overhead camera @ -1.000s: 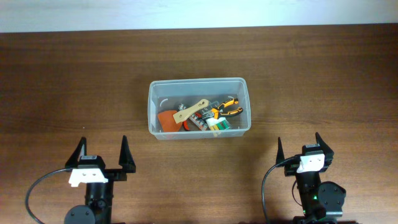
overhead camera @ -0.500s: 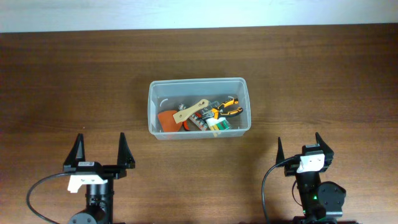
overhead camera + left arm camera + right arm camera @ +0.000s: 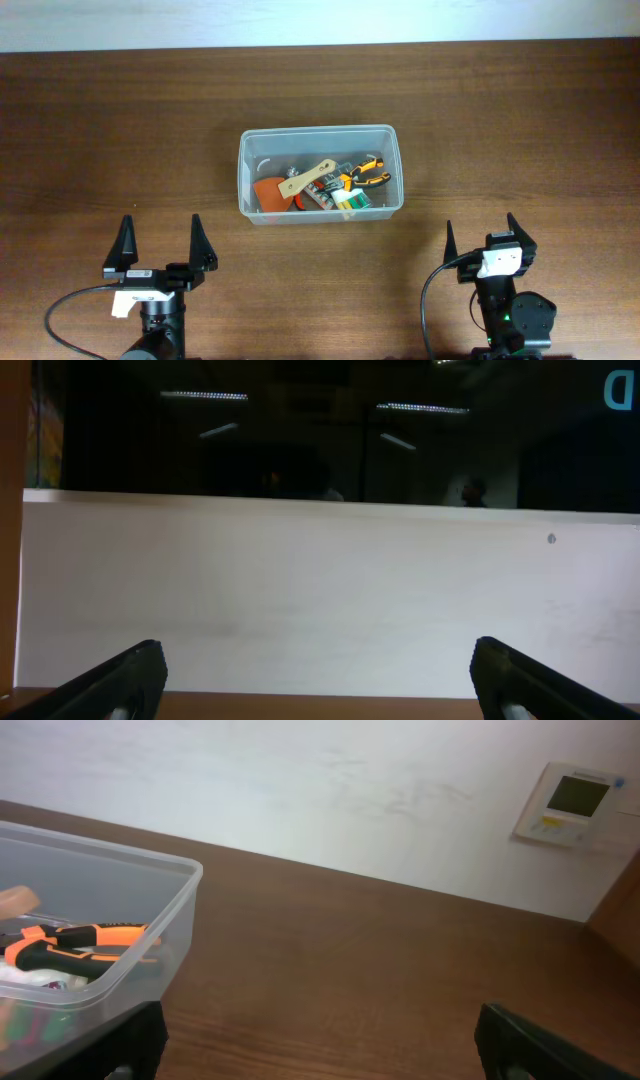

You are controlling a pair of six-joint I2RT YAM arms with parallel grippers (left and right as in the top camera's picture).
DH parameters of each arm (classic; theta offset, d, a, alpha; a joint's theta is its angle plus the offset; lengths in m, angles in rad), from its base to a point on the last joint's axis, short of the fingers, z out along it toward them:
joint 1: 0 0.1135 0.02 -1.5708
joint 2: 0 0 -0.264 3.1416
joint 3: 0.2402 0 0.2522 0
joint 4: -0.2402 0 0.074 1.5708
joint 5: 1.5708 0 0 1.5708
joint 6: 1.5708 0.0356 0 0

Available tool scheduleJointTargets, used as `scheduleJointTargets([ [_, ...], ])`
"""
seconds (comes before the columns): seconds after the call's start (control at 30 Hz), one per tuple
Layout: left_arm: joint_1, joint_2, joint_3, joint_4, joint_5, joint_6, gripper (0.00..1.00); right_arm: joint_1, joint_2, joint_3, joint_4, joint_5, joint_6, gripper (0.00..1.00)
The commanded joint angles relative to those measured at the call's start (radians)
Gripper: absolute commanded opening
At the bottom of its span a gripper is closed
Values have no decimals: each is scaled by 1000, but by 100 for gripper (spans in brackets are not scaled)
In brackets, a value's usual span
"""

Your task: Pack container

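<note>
The container (image 3: 318, 130), a clear rectangular bin, stands in the middle of the table. In it lie orange-handled pliers (image 3: 368, 172), a wooden-handled scraper (image 3: 307, 180) and other small tools. My left gripper (image 3: 160, 240) is open and empty near the front edge, well to the container's front left. My right gripper (image 3: 481, 238) is open and empty at the front right. The left wrist view shows its gripper (image 3: 318, 685) facing the white wall, with no container in it. In the right wrist view the container (image 3: 150, 862) and pliers (image 3: 80, 938) lie left of the gripper (image 3: 320, 1045).
The brown wooden table (image 3: 520, 120) runs back to a white wall (image 3: 320, 590). A small wall panel with a screen (image 3: 575, 805) hangs at the right. Black cables loop beside both arm bases at the front edge.
My left arm has drawn back a little toward the front edge, its white mount sliding down in the overhead view. The right arm and the container's contents have not moved.
</note>
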Motion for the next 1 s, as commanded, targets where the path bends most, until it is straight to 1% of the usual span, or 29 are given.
scheduleJointTargets([
  [0.0,-4,-10,-9,6,3,-6,99,6,-11,-5,-6,8,4,99],
  [0.4,-4,-10,-9,-2,3,-5,99,6,-11,-5,-6,8,4,99],
  [0.53,-4,-10,-9,-141,-27,-2,99,6,-11,-5,-6,8,4,99],
  [0.77,-4,-10,-9,-391,-26,-2,99,6,-11,-5,-6,8,4,99],
  [0.9,-4,-10,-9,-488,-26,-2,99,6,-11,-5,-6,8,4,99],
  [0.97,-4,-10,-9,-492,-27,-2,99,6,-11,-5,-6,8,4,99],
])
